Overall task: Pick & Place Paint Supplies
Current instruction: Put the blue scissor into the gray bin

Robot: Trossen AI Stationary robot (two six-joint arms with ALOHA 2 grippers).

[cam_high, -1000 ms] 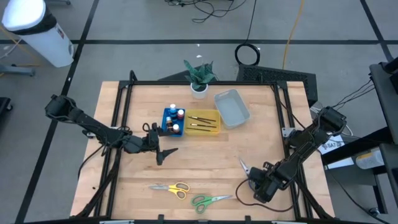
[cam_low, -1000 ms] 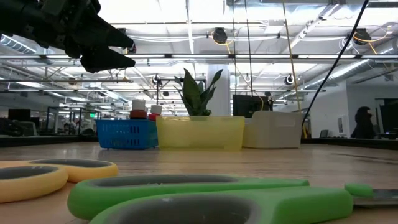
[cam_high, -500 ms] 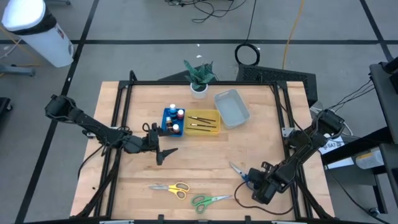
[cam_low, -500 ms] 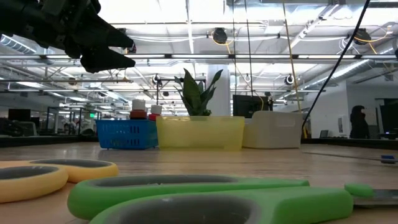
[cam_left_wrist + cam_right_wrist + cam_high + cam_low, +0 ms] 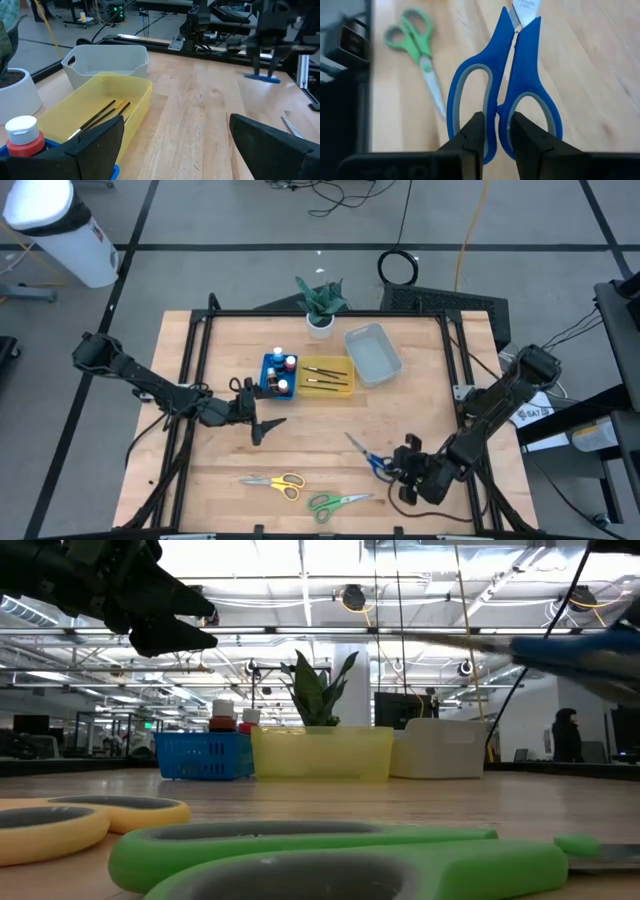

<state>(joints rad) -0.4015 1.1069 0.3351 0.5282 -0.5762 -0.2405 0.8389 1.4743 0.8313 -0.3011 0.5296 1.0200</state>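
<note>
My right gripper [image 5: 398, 466] is near the table's near right corner, shut on the blue scissors [image 5: 368, 456]. They show level and high over the table in the low view [image 5: 570, 648]. My left gripper [image 5: 262, 426] hangs open above the table's left middle, just near of the blue tray [image 5: 268, 385], which holds the paint bottles [image 5: 283, 372]. Thin dark brushes [image 5: 325, 375] lie in the yellow tray [image 5: 326, 389]. The yellow scissors [image 5: 276, 482] and the green scissors [image 5: 336, 502] lie flat by the near edge. My right gripper pinches the blue scissors between its two fingers [image 5: 474, 136] at the inner bars of the handle loops [image 5: 497, 107], where the two loops meet. The fingers lie along the scissors, coming from the handle end. The scissors are lifted clear and roughly level, blades [image 5: 352, 442] pointing to the far left.
A light grey tray [image 5: 372, 352] sits right of the yellow tray, and a potted plant [image 5: 320, 305] stands at the far edge. Bare wood lies between the trays and the near scissors. A black frame [image 5: 300, 313] borders the table.
My right gripper has moved toward the table's left and up, carrying the blue scissors. They have risen from near table height to well above it in the low view. The left arm has kept still.
</note>
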